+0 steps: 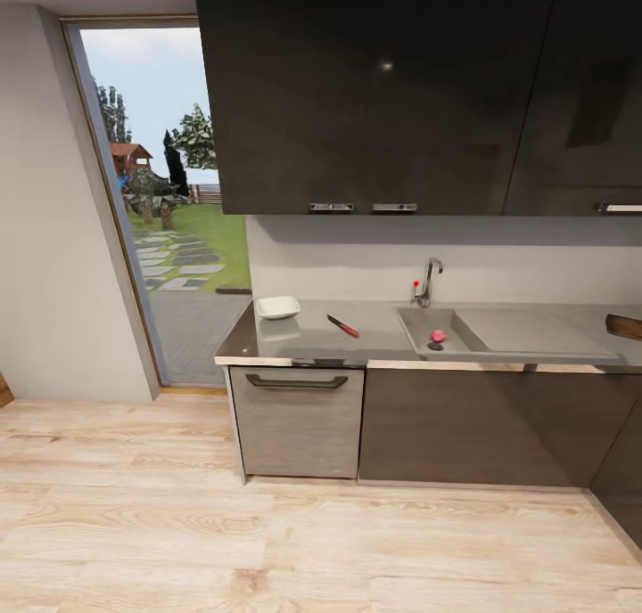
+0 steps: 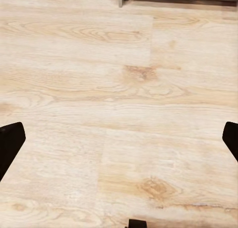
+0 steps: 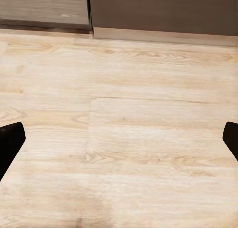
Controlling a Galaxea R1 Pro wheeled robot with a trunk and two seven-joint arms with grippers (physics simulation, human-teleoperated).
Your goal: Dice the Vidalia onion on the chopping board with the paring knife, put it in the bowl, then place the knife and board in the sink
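Kitchen run seen from the head camera. The Vidalia onion [image 1: 438, 336], a small pinkish-red bulb, lies in the basin of the sink [image 1: 464, 346], beside the round drain near the basin's front edge. The basin occupies the left part of the steel unit; its flat drainboard extends to the right, and the chrome tap [image 1: 430, 281] with a red knob stands at the back edge, behind the basin.

The paring knife [image 1: 342, 326], red handle and dark blade, lies flat and slanted on the countertop [image 1: 312, 341], between the sink and the bowl [image 1: 277, 306]. The white bowl sits near the countertop's left end, toward the back edge, well apart from the knife. A brown corner of the chopping board [image 1: 626, 326] shows at the right edge of the picture, on the countertop beyond the drainboard.

Dark wall cabinets [image 1: 374, 87] hang above; a glazed door [image 1: 156, 203] stands to the left.

Left gripper [image 2: 119, 141] and right gripper [image 3: 119, 141]: each with fingers spread wide, grasping nothing, above the pale wooden floor [image 1: 267, 542].
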